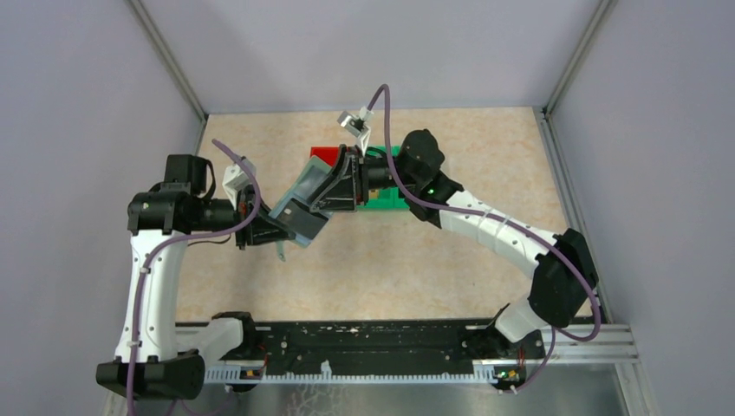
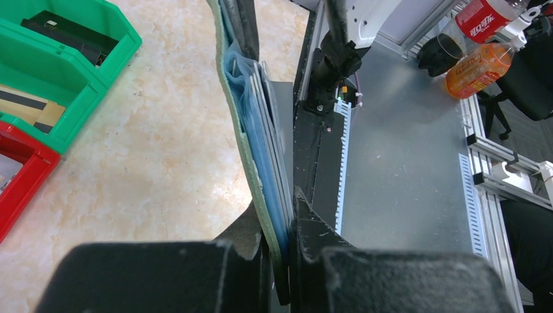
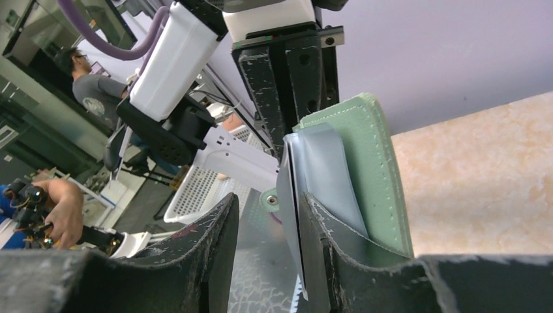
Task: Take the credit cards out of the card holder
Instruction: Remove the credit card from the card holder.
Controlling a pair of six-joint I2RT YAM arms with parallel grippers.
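Observation:
The card holder [image 1: 299, 204] hangs open in the air over the table, green-grey outside and pale blue-grey inside. My left gripper [image 1: 276, 227] is shut on its lower edge; in the left wrist view the holder [image 2: 255, 143] stands edge-on in that gripper [image 2: 287, 228]. My right gripper [image 1: 334, 192] reaches in from the right. In the right wrist view a thin grey credit card [image 3: 287, 189] sticks out of the holder's [image 3: 372, 163] pocket and stands between the fingers of the right gripper [image 3: 269, 197]. It lies against the right finger, with a gap to the left finger. Card edges [image 2: 270, 111] show in the pockets.
A green bin [image 1: 386, 199] and a red bin [image 1: 325, 156] sit on the table behind the grippers, also seen as the green bin [image 2: 72, 72] and red bin [image 2: 19, 169] in the left wrist view. The black rail [image 1: 373, 347] runs along the near edge.

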